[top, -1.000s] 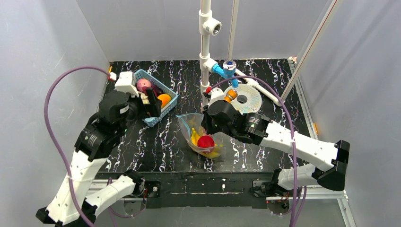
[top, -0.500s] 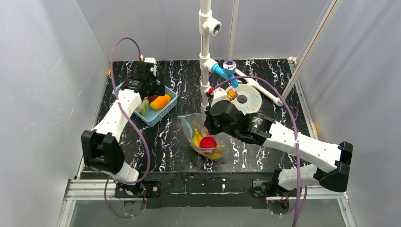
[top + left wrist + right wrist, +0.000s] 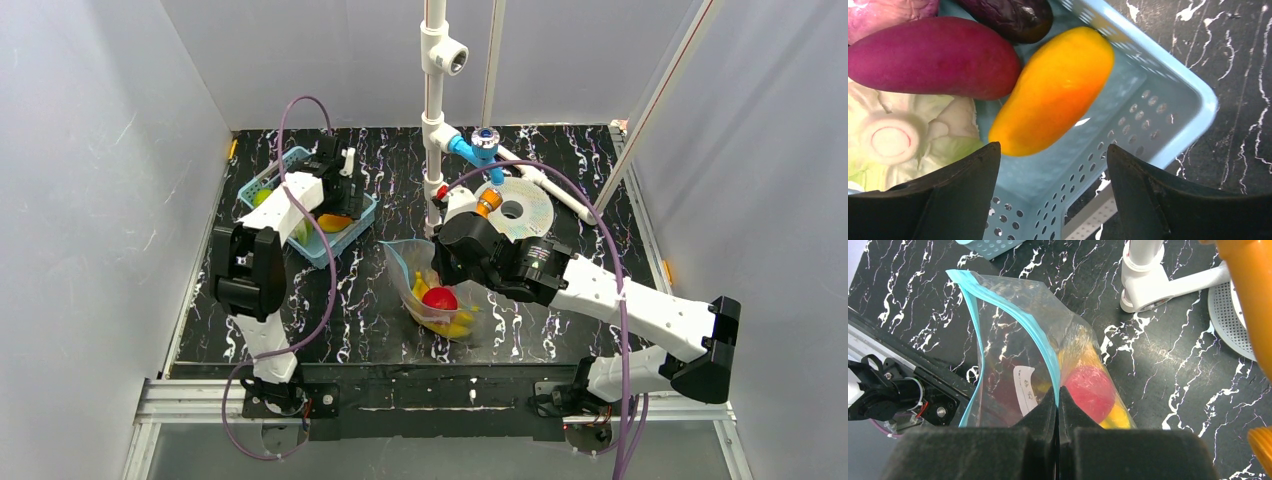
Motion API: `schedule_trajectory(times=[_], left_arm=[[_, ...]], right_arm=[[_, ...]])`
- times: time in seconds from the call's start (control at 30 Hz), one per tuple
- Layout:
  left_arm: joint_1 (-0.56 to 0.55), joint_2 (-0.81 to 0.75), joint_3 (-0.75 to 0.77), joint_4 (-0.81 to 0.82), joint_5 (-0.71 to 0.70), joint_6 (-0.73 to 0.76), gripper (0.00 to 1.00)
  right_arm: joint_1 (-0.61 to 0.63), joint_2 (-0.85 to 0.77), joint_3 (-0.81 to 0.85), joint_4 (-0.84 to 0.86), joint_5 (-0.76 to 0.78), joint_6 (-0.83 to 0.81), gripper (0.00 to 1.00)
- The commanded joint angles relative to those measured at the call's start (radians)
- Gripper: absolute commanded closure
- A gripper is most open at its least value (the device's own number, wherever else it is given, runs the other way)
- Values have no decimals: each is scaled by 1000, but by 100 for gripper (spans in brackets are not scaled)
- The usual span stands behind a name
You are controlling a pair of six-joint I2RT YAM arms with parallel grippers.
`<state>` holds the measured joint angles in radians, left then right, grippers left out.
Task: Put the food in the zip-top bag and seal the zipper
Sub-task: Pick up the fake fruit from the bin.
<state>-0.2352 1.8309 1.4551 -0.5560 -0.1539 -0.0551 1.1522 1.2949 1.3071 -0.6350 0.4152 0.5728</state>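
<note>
One zip-top bag [image 3: 425,275] lies mid-frame on the desk [image 3: 580,160], long axis upper left to lower right, mouth upper left: clear, crinkly, teal zipper [image 3: 963,279], white label [image 3: 1023,382], red and yellow food [image 3: 1090,392] inside. Right gripper [image 3: 1058,395] pinches the zipper; left gripper [image 3: 1053,155] hangs spread over one blue basket [image 3: 1173,65].

Crinkly clear zip-top bag [image 3: 1008,325], teal zipper [image 3: 979,350] unsealed and wide apart, round red food [image 3: 1092,390] and yellow food [image 3: 1120,415] inside.
</note>
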Motion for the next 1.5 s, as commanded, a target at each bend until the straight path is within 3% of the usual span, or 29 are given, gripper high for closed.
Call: schedule_trajectory(times=[0.0,0.23,0.43,0.5,0.67,0.83,1.1,1.47], left_arm=[[5,11,34,-39,7,38,22],[7,117,53,-64,-8,51,23],[7,111,51,-76,-27,51,45],[7,90,49,-79,-16,49,46],[7,89,51,-101,35,38,31],[7,185,78,-128,6,50,30],[7,170,86,-132,-22,49,64],[8,-59,-8,-51,-64,29,86]], right_arm=[[3,-11,42,7,1,1,99],[3,-36,23,2,0,15,99],[4,-51,-2,7,-32,52,99],[4,-56,-6,6,-26,53,99],[5,-55,-5,4,-7,48,99],[4,-47,3,8,-5,42,99],[4,-58,-7,14,7,42,99],[4,-37,9,8,10,27,99]])
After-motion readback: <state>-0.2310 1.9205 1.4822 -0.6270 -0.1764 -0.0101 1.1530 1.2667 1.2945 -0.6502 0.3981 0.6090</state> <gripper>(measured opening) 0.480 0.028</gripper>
